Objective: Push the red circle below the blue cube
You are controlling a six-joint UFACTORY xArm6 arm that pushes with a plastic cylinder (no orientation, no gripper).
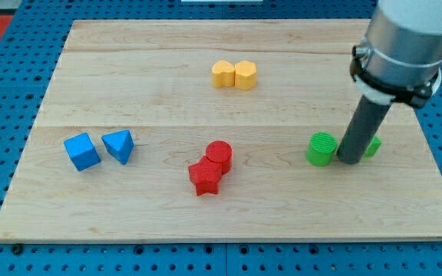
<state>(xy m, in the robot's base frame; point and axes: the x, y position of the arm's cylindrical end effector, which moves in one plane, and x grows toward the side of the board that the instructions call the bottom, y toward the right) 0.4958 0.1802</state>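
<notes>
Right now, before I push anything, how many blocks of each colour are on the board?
Blue: 2, the blue cube and a blue triangular block
Red: 2, the red circle and a red star block
Yellow: 2, a yellow block and a second yellow block
Green: 2, a green cylinder and a green block partly hidden behind the rod
Total: 8

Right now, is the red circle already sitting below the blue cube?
No. The red circle sits well off to the view's right of the blue cube, touching the red star, while my tip is by the green blocks.

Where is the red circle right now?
The red circle sits just below the board's centre, touching the red star at its lower left. The blue cube lies far toward the view's left; my tip is between the green blocks.
</notes>
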